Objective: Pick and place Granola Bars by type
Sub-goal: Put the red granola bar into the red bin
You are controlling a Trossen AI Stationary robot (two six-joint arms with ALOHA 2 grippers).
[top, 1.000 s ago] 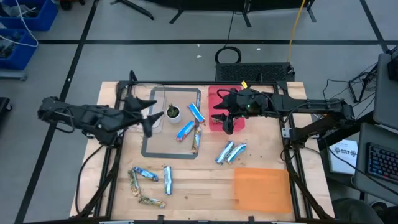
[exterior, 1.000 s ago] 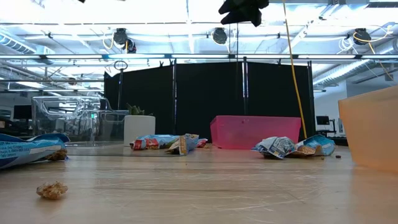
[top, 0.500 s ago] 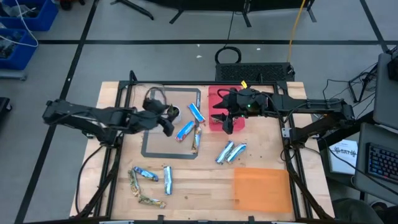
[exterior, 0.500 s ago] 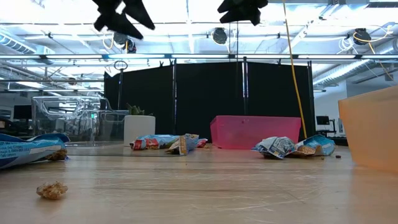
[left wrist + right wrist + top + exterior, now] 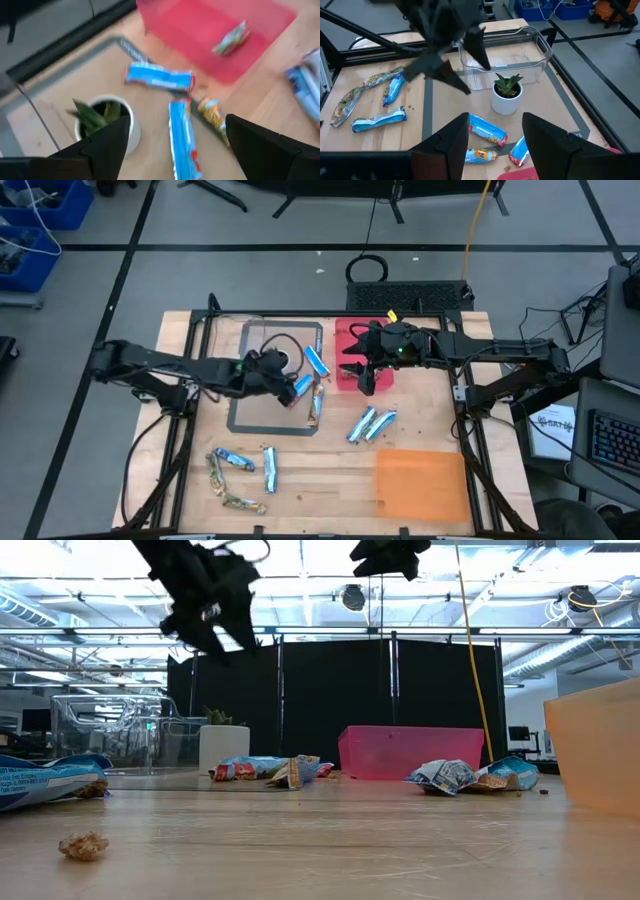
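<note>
High view — seemingly crinkled, blue-silver Granola Bars [image 5: 366,423]

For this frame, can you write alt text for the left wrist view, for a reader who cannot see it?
The left gripper hangs open above two blue granola bars and a brownish-gold bar lying on the grey-bordered mat. A small potted plant stands beside them, and a red bin beyond holds one more bar.

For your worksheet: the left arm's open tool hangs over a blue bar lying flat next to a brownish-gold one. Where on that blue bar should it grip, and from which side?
Grip the blue bar at mid-length, across its narrow width, coming straight down. It lies flat and long, so only its two long edges offer the left tool a pinch. The brownish-gold bar lies close along one edge, so that finger probably has little room. The potted plant stands clear on the other side.
</note>
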